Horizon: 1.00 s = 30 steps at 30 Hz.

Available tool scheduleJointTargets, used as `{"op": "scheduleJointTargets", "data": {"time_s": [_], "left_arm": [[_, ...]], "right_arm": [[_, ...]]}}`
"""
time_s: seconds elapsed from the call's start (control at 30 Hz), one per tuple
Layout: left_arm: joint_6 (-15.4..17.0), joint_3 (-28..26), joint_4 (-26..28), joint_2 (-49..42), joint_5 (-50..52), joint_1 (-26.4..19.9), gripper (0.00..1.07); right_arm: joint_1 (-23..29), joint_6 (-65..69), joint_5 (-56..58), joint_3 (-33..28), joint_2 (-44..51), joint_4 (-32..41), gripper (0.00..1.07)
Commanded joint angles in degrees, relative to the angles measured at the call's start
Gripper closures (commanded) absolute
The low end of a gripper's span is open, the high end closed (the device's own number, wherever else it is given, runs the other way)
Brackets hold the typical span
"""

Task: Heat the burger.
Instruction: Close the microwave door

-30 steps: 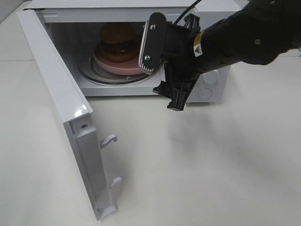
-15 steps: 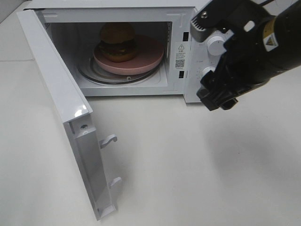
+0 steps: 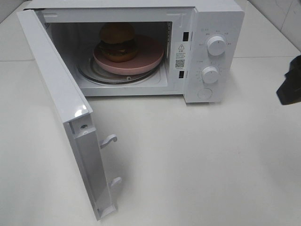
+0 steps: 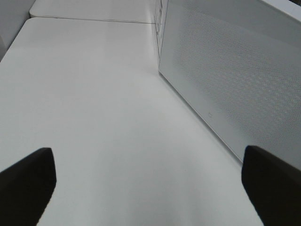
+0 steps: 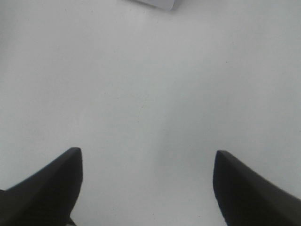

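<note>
The burger (image 3: 117,42) with its golden-brown bun sits on a pink plate (image 3: 153,52) inside the open white microwave (image 3: 214,19), on the glass turntable (image 3: 94,73). Only a dark piece of my right gripper (image 3: 289,87) shows in the high view, at the right edge, well away from the microwave. In the right wrist view my right gripper (image 5: 148,162) is open over bare table with nothing between its fingers. My left gripper (image 4: 149,165) is open too, and empty, facing the outside of the microwave door (image 4: 225,80). The left arm is out of the high view.
The microwave door (image 3: 61,103) swings wide to the left, its latch hooks (image 3: 109,140) sticking out over the table. Two round dials (image 3: 215,45) and a button are on the control panel. A corner of the microwave (image 5: 155,4) shows in the right wrist view.
My right arm has pulled back from the microwave opening, moving right across the control panel to the view's right edge. The burger and plate stay inside.
</note>
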<state>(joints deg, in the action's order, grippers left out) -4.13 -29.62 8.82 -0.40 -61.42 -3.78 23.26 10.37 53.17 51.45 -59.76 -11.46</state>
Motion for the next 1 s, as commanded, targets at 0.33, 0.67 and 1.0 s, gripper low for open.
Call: {"op": "scheduleJointTargets", "data": {"time_s": [0.33, 0.67, 1.0], "left_arm": [[0.0, 0.1, 0.2, -0.6, 0.1, 0.2, 0.07], [0.0, 0.1, 0.2, -0.6, 0.1, 0.2, 0.07], [0.0, 0.1, 0.2, -0.6, 0.1, 0.2, 0.07]], "right_arm": [[-1.1, -1.7, 8.3, -1.2, 20.0, 0.3, 0.32], [-1.0, -1.9, 12.1, -9.2, 30.0, 0.6, 0.32], [-4.9, -2.9, 6.9, -17.8, 45.1, 0.5, 0.32]]}}
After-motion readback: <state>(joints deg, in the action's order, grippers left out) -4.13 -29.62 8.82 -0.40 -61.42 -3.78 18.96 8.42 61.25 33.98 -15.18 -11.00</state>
